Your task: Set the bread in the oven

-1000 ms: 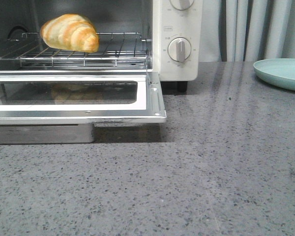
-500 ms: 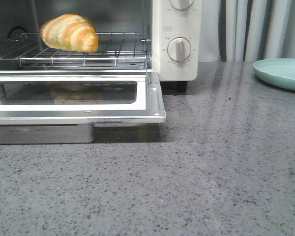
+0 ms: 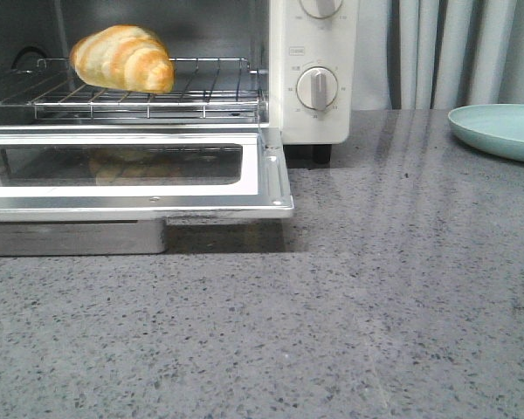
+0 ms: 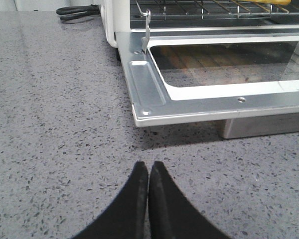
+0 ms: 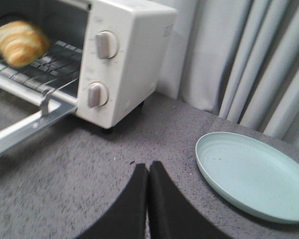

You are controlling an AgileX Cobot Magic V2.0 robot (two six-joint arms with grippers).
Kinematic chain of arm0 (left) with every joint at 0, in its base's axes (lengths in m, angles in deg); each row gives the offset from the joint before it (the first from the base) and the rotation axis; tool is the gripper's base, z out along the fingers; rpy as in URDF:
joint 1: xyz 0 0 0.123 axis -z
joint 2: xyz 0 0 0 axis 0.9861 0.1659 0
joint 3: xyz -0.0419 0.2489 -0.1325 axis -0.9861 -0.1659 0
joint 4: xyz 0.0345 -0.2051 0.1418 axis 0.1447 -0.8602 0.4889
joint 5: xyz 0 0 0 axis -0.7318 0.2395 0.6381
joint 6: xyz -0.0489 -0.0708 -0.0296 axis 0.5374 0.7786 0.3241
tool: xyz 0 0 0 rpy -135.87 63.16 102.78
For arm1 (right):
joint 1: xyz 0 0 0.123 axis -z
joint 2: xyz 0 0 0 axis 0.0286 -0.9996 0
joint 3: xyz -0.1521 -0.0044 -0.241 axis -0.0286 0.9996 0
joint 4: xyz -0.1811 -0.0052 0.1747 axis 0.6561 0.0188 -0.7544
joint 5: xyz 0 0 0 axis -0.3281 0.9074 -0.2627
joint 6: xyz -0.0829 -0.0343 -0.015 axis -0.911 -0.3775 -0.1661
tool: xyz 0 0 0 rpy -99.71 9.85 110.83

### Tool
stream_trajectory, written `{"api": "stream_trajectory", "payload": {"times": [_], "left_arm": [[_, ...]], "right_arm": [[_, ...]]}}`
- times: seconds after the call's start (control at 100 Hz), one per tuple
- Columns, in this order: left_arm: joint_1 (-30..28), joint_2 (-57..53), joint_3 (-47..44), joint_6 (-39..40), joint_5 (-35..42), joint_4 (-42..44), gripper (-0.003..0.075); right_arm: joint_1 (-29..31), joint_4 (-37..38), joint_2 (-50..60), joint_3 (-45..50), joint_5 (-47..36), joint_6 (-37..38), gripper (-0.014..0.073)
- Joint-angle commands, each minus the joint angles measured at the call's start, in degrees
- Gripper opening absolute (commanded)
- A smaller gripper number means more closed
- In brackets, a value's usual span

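One broad grey speckled stone worktop (image 3: pixel 384 297) carries everything, with pale grey pleated curtains (image 5: pixel 249 59) hanging behind it. Next in size is the cream-white countertop toaster oven (image 3: pixel 319 113), its glass-windowed door (image 3: pixel 131 179) folded down flat and its two round dial knobs (image 5: pixel 102 69) on the panel at the side. A round pale-green plate (image 5: pixel 254 174) lies on the worktop well apart from the oven, with nothing on it. Inside the oven, a wire rack (image 3: pixel 210 92) bears the golden-brown croissant-shaped bread (image 3: pixel 122 58), which sits toward the left of the rack. The black left gripper (image 4: pixel 148 172) hangs over the worktop near the door's corner, its fingers pressed together on nothing. The black right gripper (image 5: pixel 148 172) is likewise closed and empty, between oven and plate.
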Motion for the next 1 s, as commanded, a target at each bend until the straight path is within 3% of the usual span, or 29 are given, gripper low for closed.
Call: {"api": "stream_trajectory", "payload": {"times": [0.0, 0.08, 0.15, 0.25, 0.52, 0.99], "left_arm": [[0.0, -1.7, -1.5, 0.6, 2.9, -0.9, -0.0021], [0.0, -1.7, -1.5, 0.6, 2.9, -0.9, -0.0021], [0.0, -1.7, -1.5, 0.6, 2.9, -0.9, -0.0021], [0.0, -1.7, -1.5, 0.6, 2.9, -0.9, -0.0021], [0.0, -1.7, -1.5, 0.6, 2.9, -0.9, -0.0021], [0.0, -1.7, -1.5, 0.6, 2.9, -0.9, -0.0021]], "right_arm": [[3.5, 1.5, -0.4, 5.7, -15.9, 7.0, -0.0049], [6.4, 2.5, -0.3, 11.7, -21.5, 10.7, -0.0049], [7.5, 2.5, 1.1, 15.8, -20.9, 12.6, -0.0049], [9.4, 2.6, 4.3, 15.4, -6.4, 12.9, -0.0049], [14.6, 2.9, 14.5, 15.7, 9.3, 12.9, -0.0049], [15.3, 6.0, 15.4, 15.7, 9.4, 12.9, -0.0049]]}}
